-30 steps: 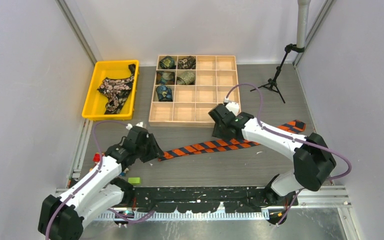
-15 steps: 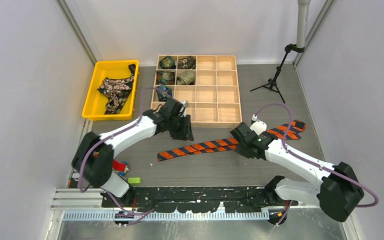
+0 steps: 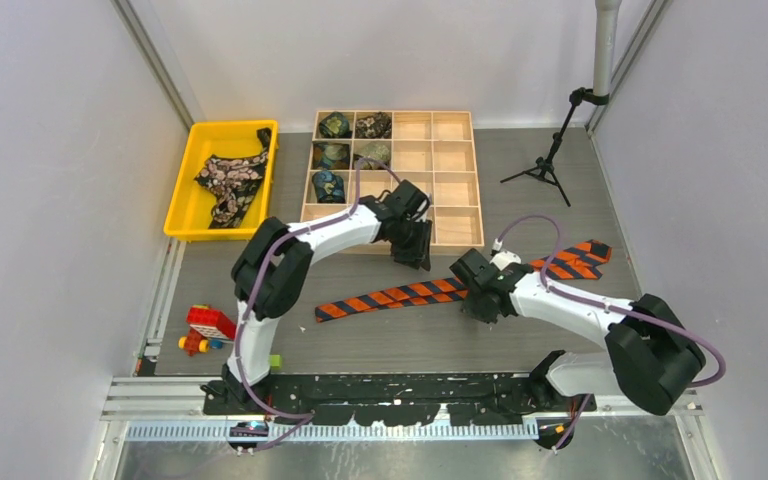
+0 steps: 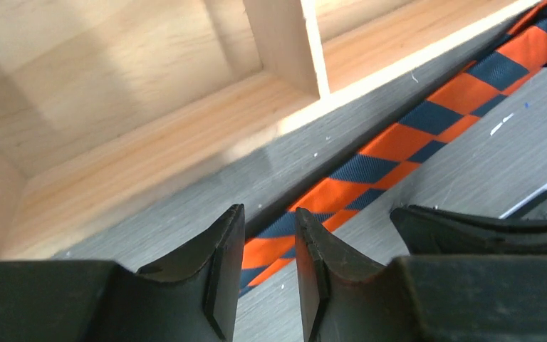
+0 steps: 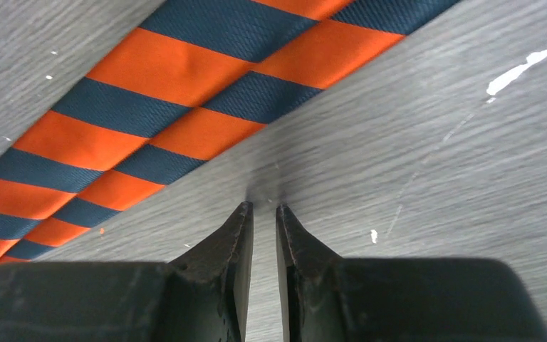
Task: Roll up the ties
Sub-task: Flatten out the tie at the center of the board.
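An orange-and-black striped tie (image 3: 390,297) lies flat and unrolled across the table, running from near left up to far right. My left gripper (image 3: 415,258) hovers by the wooden box's front edge. In the left wrist view this gripper (image 4: 269,210) is open a little and empty, with the tie (image 4: 399,142) just beyond its tips. My right gripper (image 3: 482,303) is over the tie's middle. In the right wrist view it (image 5: 264,205) stands narrowly open on nothing, tips at bare table beside the tie (image 5: 185,92). A black tie with pink flowers (image 3: 228,180) lies in the yellow tray.
The yellow tray (image 3: 182,190) sits far left. The wooden grid box (image 3: 430,215) holds several rolled ties (image 3: 335,125) in its left compartments. Toy blocks (image 3: 205,325) and a green block (image 3: 275,360) lie near left. A small black tripod (image 3: 545,165) stands far right.
My left arm has swung from the near left across to the box's front edge, uncovering the toy blocks. My right gripper has drawn back toward the tie's middle and its jaws have narrowed.
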You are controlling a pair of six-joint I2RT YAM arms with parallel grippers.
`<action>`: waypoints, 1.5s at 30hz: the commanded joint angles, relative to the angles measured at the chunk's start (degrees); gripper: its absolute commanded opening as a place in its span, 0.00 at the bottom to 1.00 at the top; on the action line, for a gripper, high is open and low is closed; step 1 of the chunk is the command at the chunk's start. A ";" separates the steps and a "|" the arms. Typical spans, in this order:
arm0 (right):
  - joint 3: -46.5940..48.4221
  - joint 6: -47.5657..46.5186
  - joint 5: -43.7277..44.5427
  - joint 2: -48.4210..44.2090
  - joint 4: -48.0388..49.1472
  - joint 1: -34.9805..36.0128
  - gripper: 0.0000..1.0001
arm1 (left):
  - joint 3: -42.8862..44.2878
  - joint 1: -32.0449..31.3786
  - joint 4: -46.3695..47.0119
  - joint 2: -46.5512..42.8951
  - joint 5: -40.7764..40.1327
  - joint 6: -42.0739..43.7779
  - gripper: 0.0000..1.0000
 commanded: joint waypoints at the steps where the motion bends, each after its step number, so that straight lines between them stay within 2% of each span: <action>1: 3.13 1.50 0.18 2.55 2.68 0.04 0.24 | 6.51 -1.10 -3.83 4.30 -2.05 0.93 0.33; 6: 6.96 1.12 1.72 7.84 0.52 0.04 0.24 | 10.30 -2.27 -6.48 8.27 -4.85 1.50 0.33; 16: 11.21 -1.01 4.70 12.88 -0.97 -0.13 0.26 | 11.28 -4.67 -7.85 11.45 -5.67 1.77 0.32; 31: 10.56 -0.82 6.34 12.10 0.28 -0.28 0.27 | 11.76 -5.80 -9.61 10.63 3.07 4.04 0.28; 45: 9.03 -4.68 5.95 10.16 3.57 -0.28 0.27 | 11.54 -5.83 -8.38 7.36 5.75 4.80 0.29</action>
